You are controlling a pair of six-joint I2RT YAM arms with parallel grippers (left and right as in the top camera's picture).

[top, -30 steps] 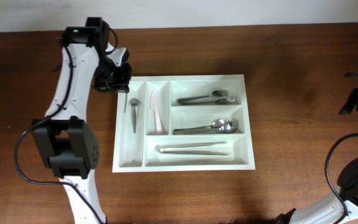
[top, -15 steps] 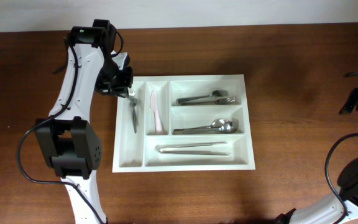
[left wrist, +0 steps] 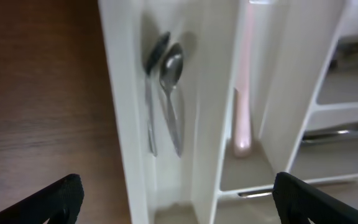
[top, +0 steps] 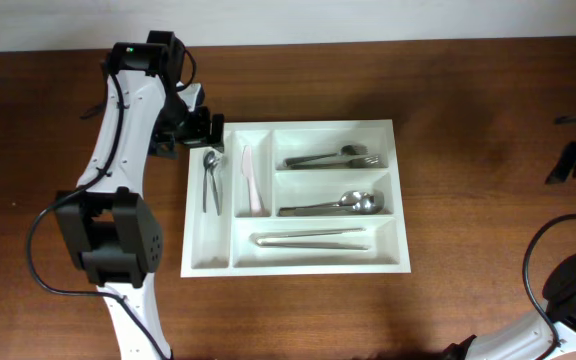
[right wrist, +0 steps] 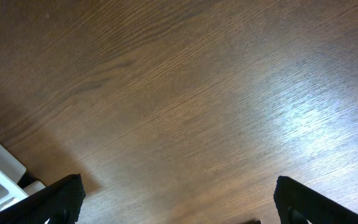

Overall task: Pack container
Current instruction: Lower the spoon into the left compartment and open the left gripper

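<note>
Near edge, left of centre: left arm (top: 118, 130) of white links and black joints rises from the dark brown wooden worktop (top: 468, 90) and stretches toward the far-left corner, with the wrist bent to the right. The black two-finger left gripper (top: 200, 128) points down at the surface. In its wrist view, its black fingertips (left wrist: 58, 199) sit at the bottom corners, spread wide and empty.

Near-right corner: right arm (top: 568, 290), same white-and-black build, folded and mostly out of frame. The black right gripper (top: 573, 162) sits at the right edge, about midway along it. Its fingertips (right wrist: 61, 196) are likewise spread wide, gripping nothing.
</note>
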